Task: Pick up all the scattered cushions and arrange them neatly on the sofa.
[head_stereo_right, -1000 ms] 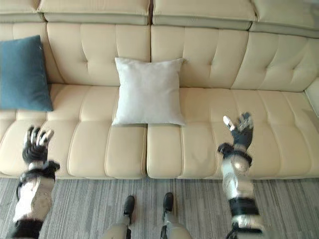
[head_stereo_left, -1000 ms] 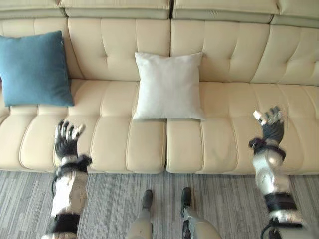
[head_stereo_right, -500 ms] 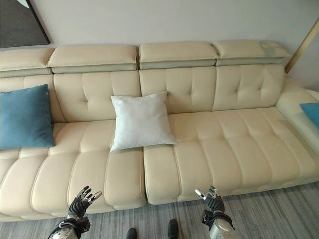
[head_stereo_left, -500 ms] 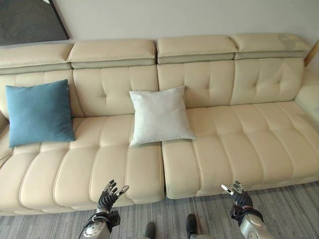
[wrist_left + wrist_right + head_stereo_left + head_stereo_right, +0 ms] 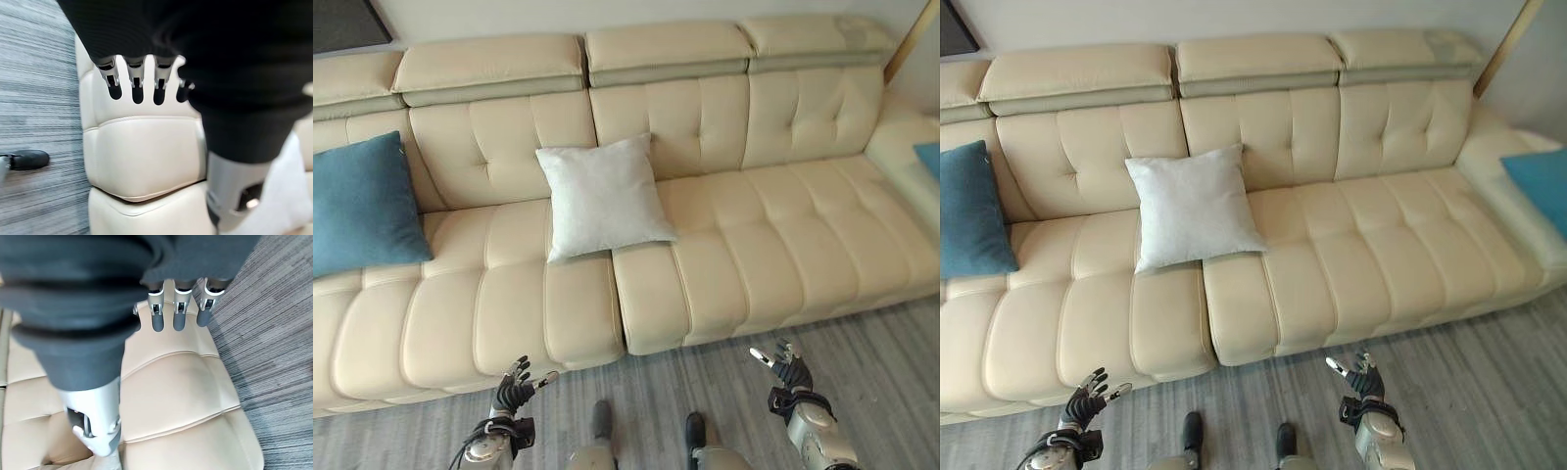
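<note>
L hand [image 5: 513,389] sits low at near left, over the grey carpet [image 5: 646,392] just in front of the sofa's front edge; fingers spread and relaxed, nothing held. In its wrist view the fingers [image 5: 134,81] run straight out toward a cream seat pad, palm empty.

R hand [image 5: 786,372] at near right, also over carpet, a little out from the sofa front; fingers splayed, thumb out to the side, nothing held. Wrist view agrees: fingers [image 5: 178,308] straight, cream seat pad past them, carpet alongside.

Both hands well apart from every cushion.

Sofa [image 5: 734,235]: cream, tufted back, headrest pads along the top, spans the scene L to R, with an armrest at far right.

Cushions:
- white cushion [image 5: 603,195] – mid sofa, slightly L of centre, leaning upright against the backrest, lower edge on the seat, straddling the seam betw. two seat pads.
- blue cushion [image 5: 362,204] – far L end, propped against the backrest, lower corner on the seat.
- second blue cushion [image 5: 1540,184] – far R at the sofa's armrest, partly cut off by the view edge, so can't tell if it lies flat or leans.

Dark panel [image 5: 347,20] on the wall at far left above the sofa.
</note>
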Robot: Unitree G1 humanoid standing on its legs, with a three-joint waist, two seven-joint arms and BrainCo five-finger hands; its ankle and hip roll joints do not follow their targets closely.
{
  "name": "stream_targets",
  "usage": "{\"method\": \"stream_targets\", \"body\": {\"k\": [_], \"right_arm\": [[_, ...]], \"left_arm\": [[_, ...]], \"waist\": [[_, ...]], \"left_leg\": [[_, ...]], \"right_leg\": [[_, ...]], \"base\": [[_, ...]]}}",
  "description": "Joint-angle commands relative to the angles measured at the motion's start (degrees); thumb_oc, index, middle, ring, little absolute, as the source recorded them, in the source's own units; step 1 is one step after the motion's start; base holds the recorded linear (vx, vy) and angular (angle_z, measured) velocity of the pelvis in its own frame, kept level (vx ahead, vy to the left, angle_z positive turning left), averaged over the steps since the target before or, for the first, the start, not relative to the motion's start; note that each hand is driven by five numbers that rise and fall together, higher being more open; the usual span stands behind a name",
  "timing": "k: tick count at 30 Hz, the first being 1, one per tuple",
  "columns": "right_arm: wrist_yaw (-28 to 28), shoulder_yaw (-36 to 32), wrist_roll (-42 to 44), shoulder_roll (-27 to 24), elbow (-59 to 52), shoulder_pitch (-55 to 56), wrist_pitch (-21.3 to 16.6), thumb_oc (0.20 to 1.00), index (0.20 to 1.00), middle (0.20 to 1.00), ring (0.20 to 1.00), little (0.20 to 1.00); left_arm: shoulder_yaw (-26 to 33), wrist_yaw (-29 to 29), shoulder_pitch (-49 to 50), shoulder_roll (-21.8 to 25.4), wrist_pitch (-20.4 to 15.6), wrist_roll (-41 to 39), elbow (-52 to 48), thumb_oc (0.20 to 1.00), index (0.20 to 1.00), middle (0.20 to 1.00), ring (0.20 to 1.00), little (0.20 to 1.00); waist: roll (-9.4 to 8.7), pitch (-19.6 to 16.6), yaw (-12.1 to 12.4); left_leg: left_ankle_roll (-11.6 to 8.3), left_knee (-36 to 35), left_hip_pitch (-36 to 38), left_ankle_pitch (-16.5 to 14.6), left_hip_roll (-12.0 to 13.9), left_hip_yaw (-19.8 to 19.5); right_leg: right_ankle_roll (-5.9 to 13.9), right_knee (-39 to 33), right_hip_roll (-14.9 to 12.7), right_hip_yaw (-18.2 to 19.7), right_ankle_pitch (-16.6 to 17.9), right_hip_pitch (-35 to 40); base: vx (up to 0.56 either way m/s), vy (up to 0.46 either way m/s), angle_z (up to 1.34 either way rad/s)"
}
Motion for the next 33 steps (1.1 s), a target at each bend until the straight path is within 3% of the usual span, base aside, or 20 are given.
{"method": "stream_targets", "body": {"k": [1,4,6,8,9,10,11,17,30,32,33], "right_arm": [[-0.54,0.15,-2.21,-1.32,-5.00,-1.17,-1.61,1.000,1.000,1.000,1.000,1.000],[-0.54,0.44,-1.89,-2.24,-4.54,-1.49,-1.52,1.000,1.000,1.000,1.000,1.000],[-0.49,0.59,-1.76,-2.40,-3.86,-1.77,-1.21,1.000,1.000,1.000,1.000,1.000],[0.30,0.70,-1.03,-2.06,-3.41,-1.66,-1.09,1.000,1.000,1.000,1.000,1.000],[0.30,0.69,-1.03,-2.06,-3.41,-1.69,-1.09,1.000,1.000,1.000,1.000,1.000],[1.33,1.22,-0.36,-1.92,-3.11,-1.89,-1.26,1.000,1.000,1.000,1.000,1.000],[1.68,1.26,-0.27,-1.79,-3.08,-1.88,-1.26,1.000,1.000,1.000,1.000,1.000],[1.17,-0.17,0.50,-0.65,-2.80,-1.10,-1.04,1.000,1.000,1.000,1.000,1.000],[1.14,-0.42,0.97,0.85,-2.47,0.85,-0.19,1.000,1.000,1.000,1.000,1.000],[0.63,-0.73,1.10,1.74,-3.40,1.22,0.07,1.000,1.000,1.000,1.000,1.000],[0.57,-0.77,0.97,1.99,-3.53,1.28,0.05,1.000,1.000,1.000,1.000,1.000]], "left_arm": [[1.99,1.10,-3.38,3.25,-2.26,0.80,-1.99,1.000,1.000,1.000,1.000,1.000],[0.95,1.26,-5.23,2.43,-2.37,0.40,-2.21,1.000,1.000,1.000,1.000,1.000],[0.71,1.14,-6.29,2.05,-2.56,-0.10,-2.67,1.000,1.000,1.000,1.000,1.000],[0.61,0.52,-6.05,1.86,-2.58,-0.33,-3.51,1.000,1.000,1.000,1.000,1.000],[0.61,0.52,-6.07,1.86,-2.57,-0.33,-3.51,1.000,1.000,1.000,1.000,1.000],[0.41,0.05,-5.85,1.43,-2.72,-1.00,-4.23,1.000,1.000,1.000,1.000,1.000],[0.30,0.04,-5.60,0.99,-2.60,-1.34,-4.28,1.000,1.000,1.000,1.000,1.000],[-1.07,0.54,-4.87,-0.23,-1.59,-0.83,-5.50,1.000,1.000,1.000,1.000,1.000],[-2.83,-1.03,-5.20,1.47,0.43,2.45,-4.09,1.000,1.000,1.000,1.000,1.000],[-3.15,-0.88,-6.29,2.16,0.48,3.37,-4.21,1.000,1.000,1.000,1.000,1.000],[-2.83,-0.95,-6.49,2.25,0.43,3.45,-4.32,1.000,1.000,1.000,1.000,1.000]], "waist": [[-2.91,0.64,0.59],[-1.81,2.76,0.25],[-2.38,3.26,-0.61],[-3.54,3.01,-1.31],[-3.51,2.91,-1.35],[-4.05,2.46,-1.80],[-3.86,1.89,-2.14],[-2.47,-1.65,-3.72],[-3.52,-0.49,-5.16],[-3.22,1.54,-6.35],[-3.09,1.85,-6.25]], "left_leg": [[-1.93,0.66,-5.64,1.55,-2.70,-1.97],[-3.62,1.23,-7.65,3.36,-2.22,-3.18],[-2.40,5.36,-7.64,0.13,-3.57,-4.51],[-1.17,9.83,-5.79,-5.43,-5.09,-5.38],[-1.16,9.85,-5.98,-5.34,-5.08,-5.42],[-0.62,12.93,-3.11,-10.24,-7.01,-6.86],[-0.43,11.98,-0.98,-11.26,-6.99,-7.09],[-0.09,0.37,4.84,-8.46,-6.74,-7.06],[1.61,-0.51,6.25,-9.29,-7.39,-3.04],[2.16,-0.51,6.79,-9.88,-6.69,0.83],[2.05,-0.51,6.99,-10.14,-6.25,2.48]], "right_leg": [[1.19,1.29,-0.22,-0.93,-9.91,6.72],[0.18,1.71,0.70,-2.47,-10.10,6.06],[0.21,2.70,-0.25,-3.73,-9.02,4.42],[0.28,2.93,-1.54,-3.71,-7.59,3.51],[0.28,2.89,-1.52,-3.74,-7.48,3.36],[0.27,2.72,-2.05,-3.28,-6.72,2.93],[0.29,2.47,-1.79,-3.19,-6.88,2.87],[0.86,1.08,-0.21,-3.48,-5.92,2.71],[3.00,3.76,-1.71,-0.58,-4.38,0.43],[3.78,10.60,-2.50,-1.10,-4.93,-3.41],[3.78,11.32,-3.45,-3.63,-5.05,-3.76]], "base": [[-0.25,-0.249,0.13],[-0.25,-0.158,0.19],[-0.26,-0.103,0.32],[-0.14,-0.053,0.28],[-0.11,-0.012,0.11],[-0.08,0.018,0.02],[-0.07,0.052,-0.29],[0.01,0.090,0.06],[-0.04,0.083,-0.13],[-0.12,0.054,-0.42],[-0.13,0.033,-0.92]]}}
